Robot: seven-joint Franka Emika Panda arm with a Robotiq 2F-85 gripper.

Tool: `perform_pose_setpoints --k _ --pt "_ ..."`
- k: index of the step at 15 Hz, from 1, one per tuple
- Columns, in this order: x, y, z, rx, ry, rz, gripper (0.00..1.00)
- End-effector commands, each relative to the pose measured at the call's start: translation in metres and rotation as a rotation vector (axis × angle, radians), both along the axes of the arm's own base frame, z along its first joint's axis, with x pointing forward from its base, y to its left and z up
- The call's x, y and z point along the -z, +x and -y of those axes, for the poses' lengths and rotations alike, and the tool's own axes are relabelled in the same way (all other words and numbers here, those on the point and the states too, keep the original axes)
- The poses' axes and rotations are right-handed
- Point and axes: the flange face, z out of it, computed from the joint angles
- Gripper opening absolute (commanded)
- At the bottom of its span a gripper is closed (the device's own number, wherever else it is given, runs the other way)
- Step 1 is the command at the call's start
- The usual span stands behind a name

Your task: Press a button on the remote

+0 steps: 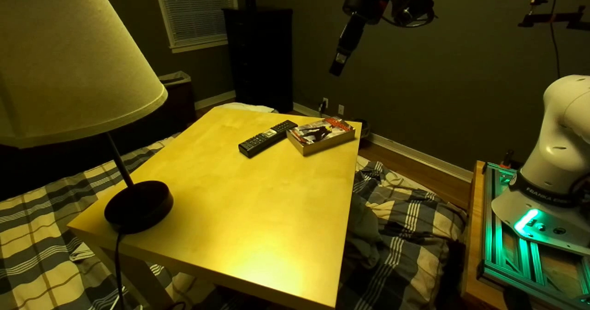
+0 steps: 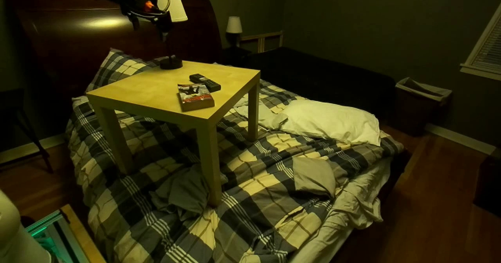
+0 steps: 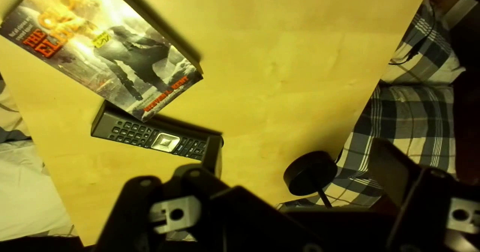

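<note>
Jaws spread wide on the gripper (image 3: 298, 156), bottom of the wrist view, nothing held. Fingers (image 1: 340, 58) hang upper right of centre in an exterior view, well clear of the table (image 1: 235, 185). Next out, wrist view: book (image 3: 108, 49) upper left, its lower corner overlapping the remote (image 3: 165, 142); can't tell if the 2 touch. Remote lies flat, left of centre, keypad (image 3: 130, 133) up, right end partly hidden by 1 finger. Lamp base (image 3: 309, 173) lower right, plaid bedding (image 3: 416, 109) beyond it toward the right edge.

Looks like approach stage, not pressing yet. I'd bring the jaws together first so 1 blunt tip does the pressing. Then shift over the keypad, clear of the book, and drop straight down slowly. Press along the centreline or the remote may rock or slide. Stop once it gives.
</note>
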Motion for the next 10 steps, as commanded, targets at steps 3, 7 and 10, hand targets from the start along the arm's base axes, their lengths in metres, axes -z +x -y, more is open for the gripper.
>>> perform_pose_setpoints --k 3,7,10 --pt "-0.0001 -0.0008 0.0 -0.002 0.002 -0.002 1.0" --pt "0.0001 -0.0008 0.0001 -0.004 0.003 -0.002 1.0" --pt "0.0001 -0.0008 0.0 -0.005 0.004 -0.002 1.0"
